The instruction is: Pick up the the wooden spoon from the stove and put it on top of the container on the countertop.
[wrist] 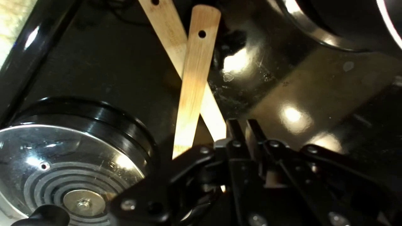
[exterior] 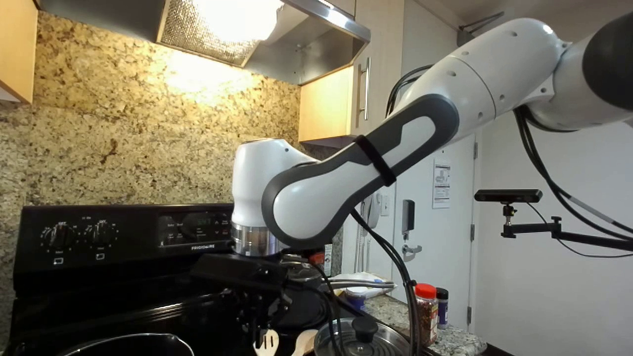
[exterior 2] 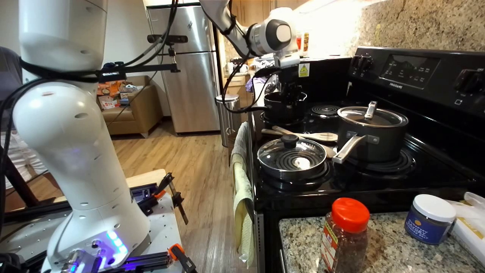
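Two wooden utensils lie crossed on the black stove (exterior 2: pixel 435 180). One ends in a slotted head (exterior 2: pixel 326 136), which also shows in an exterior view (exterior: pixel 267 341). The other, the wooden spoon (exterior 2: pixel 329 151), has a plain rounded end, partly visible in an exterior view (exterior: pixel 304 341). Their handles (wrist: pixel 199 69) (wrist: pixel 168 29) cross in the wrist view. My gripper (wrist: pixel 244 124) points down beside the handles, with a narrow gap and nothing between its fingertips. It also shows in both exterior views (exterior: pixel 259 329) (exterior 2: pixel 291 99). I cannot tell which countertop container is meant.
A glass-lidded pan (exterior 2: pixel 291 157), a large lidded pot (exterior 2: pixel 373 138) and a black pot (exterior 2: pixel 282 110) stand on the stove around the utensils. The granite countertop (exterior 2: pixel 303 242) holds a red-lidded jar (exterior 2: pixel 346 235), a blue jar with white lid (exterior 2: pixel 430 220) and a white package (exterior 2: pixel 468 227).
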Tool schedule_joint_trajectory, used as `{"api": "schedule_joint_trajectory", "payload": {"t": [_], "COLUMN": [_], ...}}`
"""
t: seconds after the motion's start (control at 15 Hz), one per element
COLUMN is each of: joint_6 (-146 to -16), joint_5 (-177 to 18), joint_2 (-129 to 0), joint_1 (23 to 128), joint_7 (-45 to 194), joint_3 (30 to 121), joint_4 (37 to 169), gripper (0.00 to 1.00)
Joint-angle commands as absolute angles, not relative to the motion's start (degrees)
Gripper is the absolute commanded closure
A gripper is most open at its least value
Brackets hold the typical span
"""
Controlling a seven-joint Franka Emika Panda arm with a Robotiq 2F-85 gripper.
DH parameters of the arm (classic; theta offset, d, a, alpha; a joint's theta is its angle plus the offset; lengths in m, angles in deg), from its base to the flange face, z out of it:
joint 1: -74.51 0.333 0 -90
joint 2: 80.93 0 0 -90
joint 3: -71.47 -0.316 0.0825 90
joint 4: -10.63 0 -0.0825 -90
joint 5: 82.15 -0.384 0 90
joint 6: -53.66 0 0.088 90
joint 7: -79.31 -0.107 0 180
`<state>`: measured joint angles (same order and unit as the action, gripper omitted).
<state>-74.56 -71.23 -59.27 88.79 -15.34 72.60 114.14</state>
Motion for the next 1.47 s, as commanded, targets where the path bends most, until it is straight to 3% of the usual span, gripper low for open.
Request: {"api": "schedule_joint_trajectory", "payload": {"t": [0.0,0.6,1.4], "joint_6": [-72.3,-74.0,-75.3], "joint_5": [-72.3,-80.3,-86.0], "joint_2": [-58.9,-57.5,-55.3], "joint_1": [88.1,86.3,85.6], "joint_7": [-17.2,-19.8,-21.9], "joint_3": [72.4,71.9,72.1], "joint_4": [113.2,113.8,115.1], "gripper": [0.57,0.02,0.0]}}
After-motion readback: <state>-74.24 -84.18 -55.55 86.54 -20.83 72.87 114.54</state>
